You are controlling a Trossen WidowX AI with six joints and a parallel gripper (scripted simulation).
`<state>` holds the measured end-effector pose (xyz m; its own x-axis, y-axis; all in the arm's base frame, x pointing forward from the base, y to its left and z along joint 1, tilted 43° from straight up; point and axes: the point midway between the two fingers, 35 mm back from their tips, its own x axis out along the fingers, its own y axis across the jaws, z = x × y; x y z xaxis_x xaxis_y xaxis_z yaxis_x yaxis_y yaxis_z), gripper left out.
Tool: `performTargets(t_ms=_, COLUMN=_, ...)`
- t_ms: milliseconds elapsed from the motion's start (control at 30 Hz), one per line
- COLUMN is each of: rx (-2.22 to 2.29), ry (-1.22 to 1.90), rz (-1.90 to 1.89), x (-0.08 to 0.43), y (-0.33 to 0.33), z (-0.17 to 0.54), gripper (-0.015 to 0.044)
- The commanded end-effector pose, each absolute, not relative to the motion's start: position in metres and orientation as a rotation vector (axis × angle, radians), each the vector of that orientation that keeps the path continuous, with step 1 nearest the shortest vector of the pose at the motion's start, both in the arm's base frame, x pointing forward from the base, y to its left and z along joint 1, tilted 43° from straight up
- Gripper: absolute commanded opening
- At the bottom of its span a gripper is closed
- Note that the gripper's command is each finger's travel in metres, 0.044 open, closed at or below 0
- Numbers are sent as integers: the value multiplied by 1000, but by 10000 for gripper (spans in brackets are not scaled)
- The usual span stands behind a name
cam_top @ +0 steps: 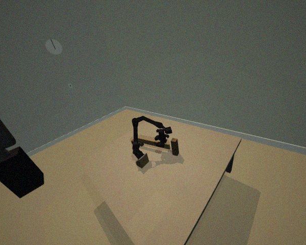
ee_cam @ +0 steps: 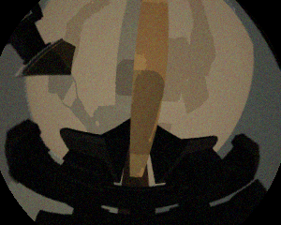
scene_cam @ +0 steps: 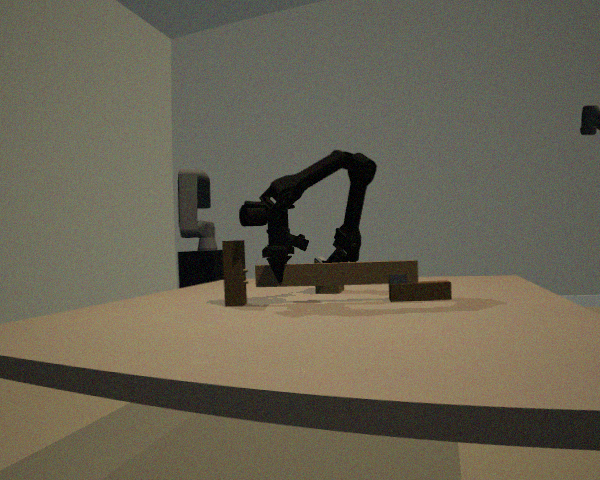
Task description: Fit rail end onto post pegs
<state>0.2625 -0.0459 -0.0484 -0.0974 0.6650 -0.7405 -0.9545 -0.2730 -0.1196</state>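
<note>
1. The post (cam_top: 175, 146) (scene_cam: 234, 273) is taken as the reference point; it is found upright on the table (cam_top: 158, 190) (scene_cam: 290, 335).
2. Two pegs (scene_cam: 245, 270) are seen projecting from the post's rail-facing side, one above the other. Their shafts are exposed in the exterior view.
3. The rail (cam_top: 148, 141) (scene_cam: 336, 273) (ee_cam: 152, 47) is located on the peg side of the post. Its near end is held off the table, close to the post but apart from it, with a gap visible between. The fit is therefore recorded as incomplete.
4. The rail is observed as roughly level, running away from the post.
5. The gripper (cam_top: 161, 144) (scene_cam: 280, 279) (ee_cam: 140, 122) is positioned just beside the post, pointed downward over the rail's near end. Its fingers are closed to a narrow opening, with the rail clamped between them.
6. The footboard block (scene_cam: 419, 290) is noted well apart from the post, at the rail's far end. The bluish bracket (scene_cam: 397, 279) is partly visible there; full seating of the rail in it cannot be confirmed.
7. The two holes cannot be made out, so their alignment with the post's pegs cannot be certified.
</note>
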Motion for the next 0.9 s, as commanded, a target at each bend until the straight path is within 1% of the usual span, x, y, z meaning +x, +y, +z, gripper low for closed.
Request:
performTargets(t_ms=0, rx=-853, ry=474, rz=1668, x=265, y=-50, z=-48, gripper=0)
performTargets(t_ms=867, rx=-853, ry=474, rz=1667, x=267, y=-53, z=-52, gripper=0)
